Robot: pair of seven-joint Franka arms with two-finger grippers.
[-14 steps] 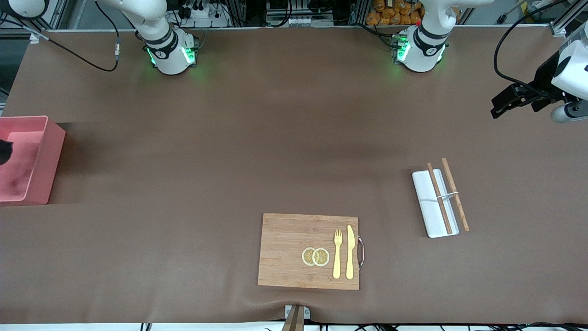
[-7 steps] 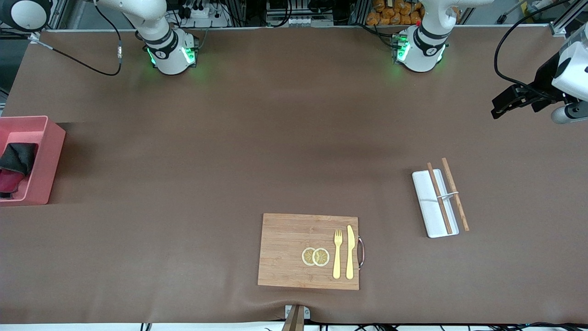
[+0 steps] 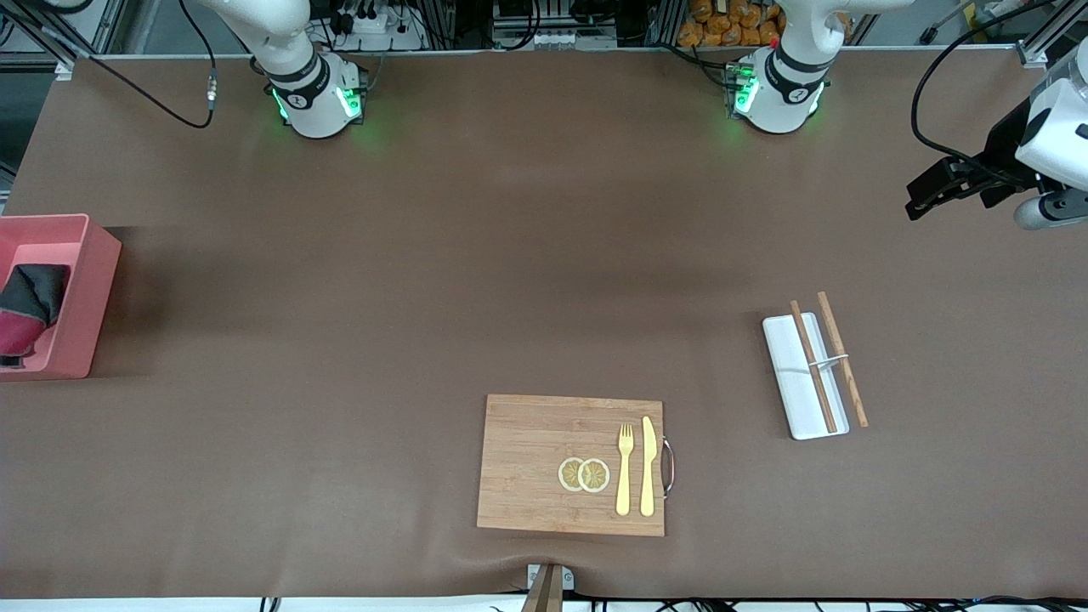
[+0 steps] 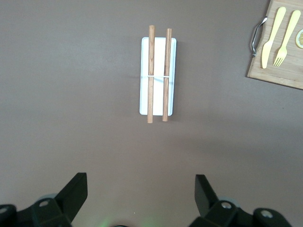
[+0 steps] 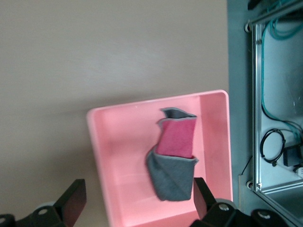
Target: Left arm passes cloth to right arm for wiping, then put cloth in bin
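Lying crumpled in the bin [image 3: 85, 289], the cloth [image 5: 173, 163] shows grey folds with the magenta side up in the middle, touching no gripper. Bin sits at the right arm's end of the table [image 3: 382, 280]. Right gripper [image 5: 137, 201] hangs over the bin, fingers [image 5: 73, 198] spread wide with nothing between them; it is outside the front view. Left gripper [image 4: 141, 196] is up in the air over bare table at the left arm's end, jaws wide apart and empty, arm waiting. White tray [image 3: 795, 378] lies on the table toward the left arm's end, one chopstick [image 3: 813, 367] lying on it, the second chopstick [image 3: 841, 359] along its edge, mostly off it in the front view. Wooden board [image 3: 535, 463], nearer the front camera, carries two lemon slices [image 3: 584, 474], a yellow fork [image 3: 625, 469] and a yellow knife [image 3: 648, 466] side by side.
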